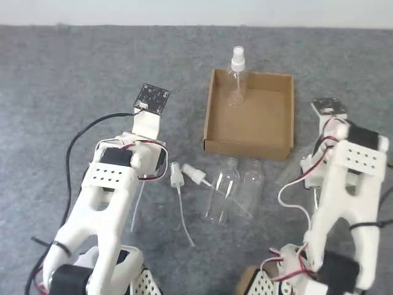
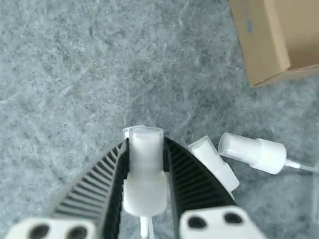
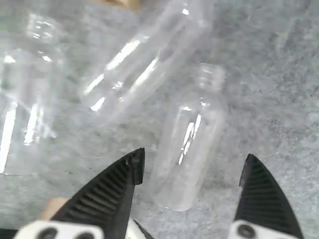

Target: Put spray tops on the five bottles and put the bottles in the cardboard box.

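Nearest to us, the left gripper is clamped on the held spray top. Its ribbed black jaws press the two sides of the white cap, and a thin dip tube runs back from it toward the wrist. Just beside that gripper, on the grey carpet, lie a second spray top and a third spray top. Both are white and on their sides, and the third trails its own fine tube.

Across the table, the right gripper stands wide open, with one jaw on each side of the near bottle. This bottle is clear plastic with no cap. It lies on its side with its threaded neck pointing away from the wrist. Beyond it lie a second bottle and a third bottle, equally transparent and catching bright streaks of light.

Farthest from the arms sits the cardboard box, shallow, brown and open at the top. In its far left corner the finished bottle stands upright, clear-bodied, with a white spray top fitted.
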Action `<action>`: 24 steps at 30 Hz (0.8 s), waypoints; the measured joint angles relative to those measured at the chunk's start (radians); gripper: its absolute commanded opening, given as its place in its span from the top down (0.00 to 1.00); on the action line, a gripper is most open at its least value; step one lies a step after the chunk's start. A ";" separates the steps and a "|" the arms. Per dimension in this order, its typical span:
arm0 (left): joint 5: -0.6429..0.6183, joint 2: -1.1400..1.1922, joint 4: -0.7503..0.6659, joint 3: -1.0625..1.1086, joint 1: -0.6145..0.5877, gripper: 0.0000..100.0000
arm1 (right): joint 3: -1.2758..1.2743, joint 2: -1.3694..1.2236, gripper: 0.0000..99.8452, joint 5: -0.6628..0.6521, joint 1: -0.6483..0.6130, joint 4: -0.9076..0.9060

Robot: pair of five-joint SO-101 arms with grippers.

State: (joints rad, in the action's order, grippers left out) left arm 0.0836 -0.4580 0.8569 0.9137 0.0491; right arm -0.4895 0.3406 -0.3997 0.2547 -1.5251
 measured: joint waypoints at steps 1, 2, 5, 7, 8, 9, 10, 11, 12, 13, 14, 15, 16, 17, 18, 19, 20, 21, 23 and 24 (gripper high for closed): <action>0.000 0.000 0.000 0.000 0.000 0.99 | -0.015 0.006 0.72 0.011 -0.015 -0.002; 0.000 0.000 0.000 0.000 0.000 0.99 | -0.037 0.008 0.72 0.017 -0.029 -0.002; 0.000 0.000 0.000 0.000 0.000 0.99 | -0.133 0.009 0.72 0.025 -0.028 0.058; 0.000 0.000 0.000 0.000 0.000 0.99 | -0.196 0.009 0.72 0.025 -0.009 0.126; 0.000 0.000 0.000 0.000 0.000 0.99 | -0.227 0.009 0.72 0.025 0.008 0.157; 0.000 0.000 0.000 0.000 0.000 0.99 | -0.253 0.009 0.72 0.025 0.031 0.186; 0.000 0.000 0.000 0.000 0.000 0.99 | -0.267 0.009 0.72 0.025 0.052 0.210; 0.000 0.000 0.000 0.000 0.000 0.99 | -0.279 0.009 0.72 0.017 0.072 0.230; 0.000 0.000 0.000 0.000 0.000 0.99 | -0.285 0.009 0.72 -0.003 0.092 0.247; 0.000 0.000 0.000 0.000 0.000 0.99 | -0.292 0.009 0.73 -0.018 0.115 0.262; 0.000 0.000 0.000 0.000 0.000 0.99 | -0.295 0.009 0.73 -0.035 0.144 0.273; 0.000 0.000 0.000 0.000 0.000 0.99 | -0.295 0.009 0.73 -0.055 0.169 0.282; 0.000 0.000 0.000 0.000 0.000 0.99 | -0.295 0.009 0.73 -0.077 0.196 0.292; 0.000 0.000 0.000 0.000 0.000 0.99 | -0.295 0.009 0.73 -0.095 0.224 0.301; 0.000 0.000 0.000 0.000 0.000 0.99 | -0.295 0.009 0.73 -0.118 0.253 0.308; 0.000 0.000 0.000 0.000 0.000 0.99 | -0.295 0.009 0.73 -0.140 0.279 0.313; 0.000 0.000 0.000 0.000 0.000 0.99 | -0.295 0.009 0.73 -0.160 0.305 0.316; 0.000 0.000 0.000 0.000 0.000 0.99 | -0.295 0.009 0.73 -0.180 0.328 0.316; 0.000 0.000 0.000 0.000 0.000 0.99 | -0.295 0.009 0.73 -0.218 0.376 0.322; 0.000 0.000 0.000 0.000 0.000 0.99 | -0.295 0.009 0.73 -0.236 0.397 0.328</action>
State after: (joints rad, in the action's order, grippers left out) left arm 0.0836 -0.4580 0.8569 0.9137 0.0491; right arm -0.7841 0.3498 -0.6360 0.6521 -1.1968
